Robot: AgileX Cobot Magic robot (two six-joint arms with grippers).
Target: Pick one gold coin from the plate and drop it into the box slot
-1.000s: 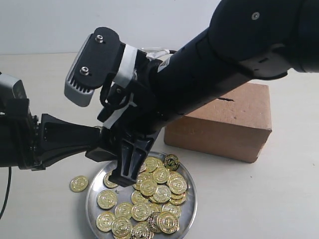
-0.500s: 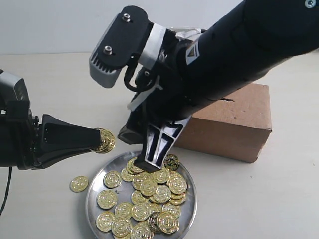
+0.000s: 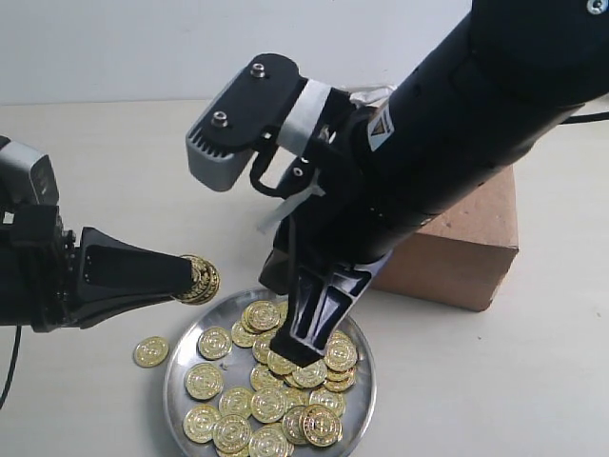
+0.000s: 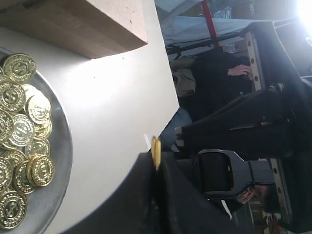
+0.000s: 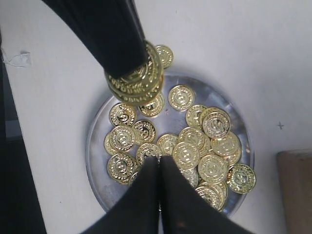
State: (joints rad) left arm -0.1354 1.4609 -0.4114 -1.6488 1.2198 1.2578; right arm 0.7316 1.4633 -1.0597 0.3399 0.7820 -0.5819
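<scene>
My left gripper [image 3: 197,279] is shut on a small stack of gold coins [image 5: 136,78], held edge-up well above the table, by the far-left rim of the silver plate [image 3: 181,367]. In the left wrist view the held coins [image 4: 155,152] stick out between the fingers. My right gripper [image 3: 290,350] is shut, its tips high above the pile of gold coins [image 3: 271,400] in the plate, with nothing visible between them [image 5: 159,160]. The reddish-brown box [image 3: 457,248] stands behind the plate on the right. The right arm hides its slot.
One loose gold coin [image 3: 150,351] lies on the table left of the plate. The bulky right arm [image 3: 457,143] crosses over the box and the plate's back. The plate's rim [image 5: 92,146] and a box corner [image 5: 295,190] show in the right wrist view.
The right gripper shifted right and shut, staying high above the plate. The left gripper has barely moved, holding coins near the plate's rim.
</scene>
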